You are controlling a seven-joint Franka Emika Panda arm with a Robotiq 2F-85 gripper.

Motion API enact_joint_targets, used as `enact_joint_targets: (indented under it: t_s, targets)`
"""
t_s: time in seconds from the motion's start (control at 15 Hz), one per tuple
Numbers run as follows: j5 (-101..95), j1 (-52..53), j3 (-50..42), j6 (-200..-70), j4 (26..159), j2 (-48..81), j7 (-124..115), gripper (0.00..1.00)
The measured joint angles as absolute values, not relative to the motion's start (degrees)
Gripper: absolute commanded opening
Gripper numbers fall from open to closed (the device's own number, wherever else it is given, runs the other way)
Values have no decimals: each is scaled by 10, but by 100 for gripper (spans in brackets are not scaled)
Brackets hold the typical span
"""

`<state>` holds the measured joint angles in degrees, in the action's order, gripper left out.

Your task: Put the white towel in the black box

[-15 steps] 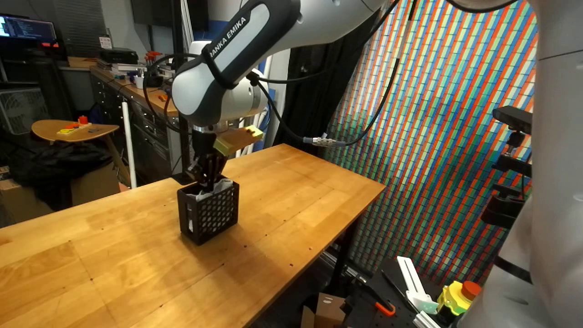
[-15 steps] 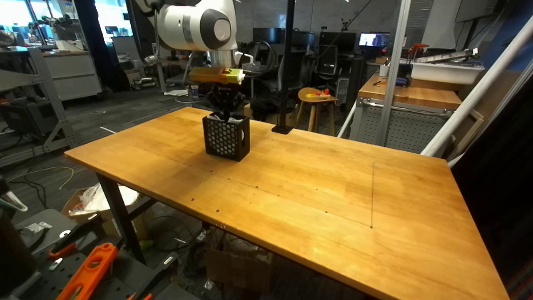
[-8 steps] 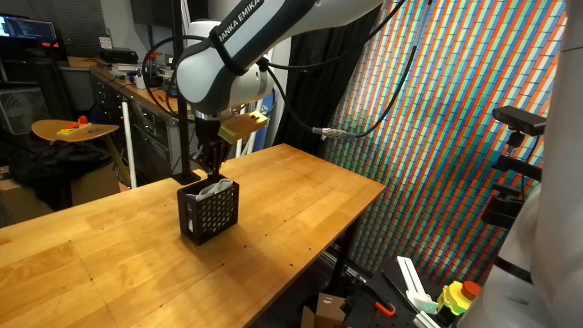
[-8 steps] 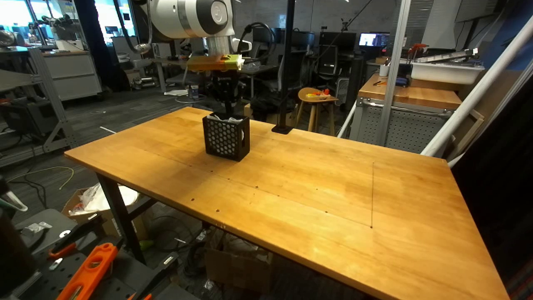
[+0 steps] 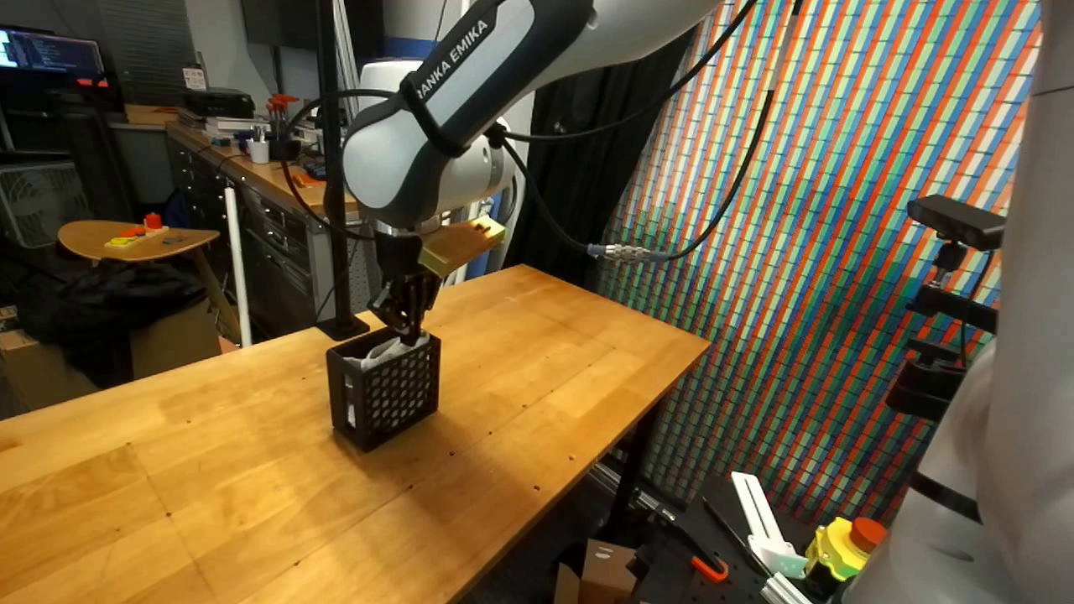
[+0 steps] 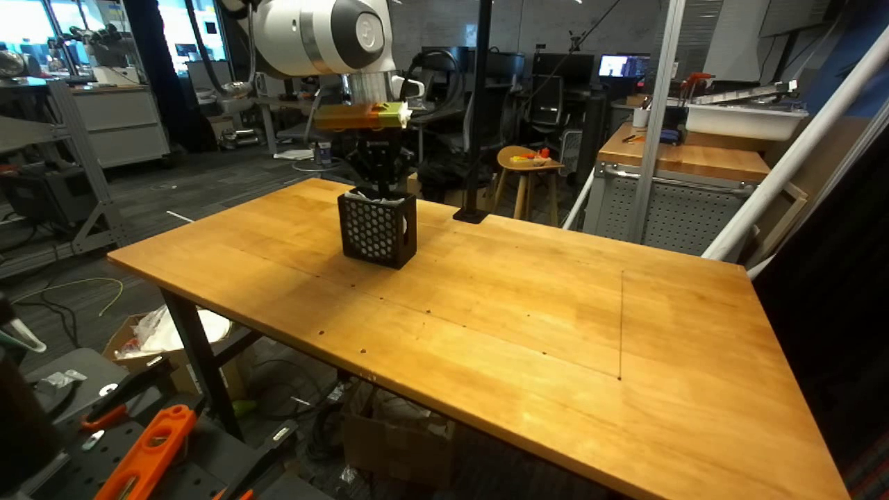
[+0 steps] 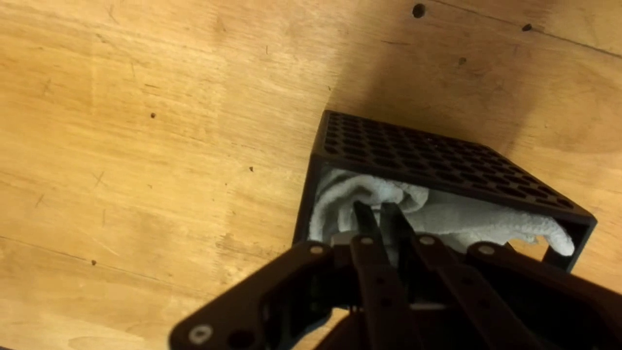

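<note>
A white towel (image 7: pixel 457 218) lies bunched inside a black box (image 5: pixel 398 390), its plain, soft folds curled at one end and trailing toward the opposite end in the wrist view. The open-topped box, a broad side pierced with honeycomb holes, stands upright on a wooden counter (image 5: pixel 537 377); the towel shows pale through the lattice in both exterior views.
</note>
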<state>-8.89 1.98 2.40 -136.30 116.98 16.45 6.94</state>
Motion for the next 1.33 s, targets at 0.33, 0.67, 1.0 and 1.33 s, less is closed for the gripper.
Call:
enact_joint_targets:
  t_s: [0.33, 0.67, 1.0, 1.33]
  targets:
    - [-89, 18, 23, -1368, 1173, 175, 77, 12]
    - [-89, 19, 26, -1387, 1171, 198, 88, 12]
    - [-81, 19, 30, -1406, 1165, 225, 99, 12]
    - [-76, 18, 33, -1411, 1163, 234, 108, 12]
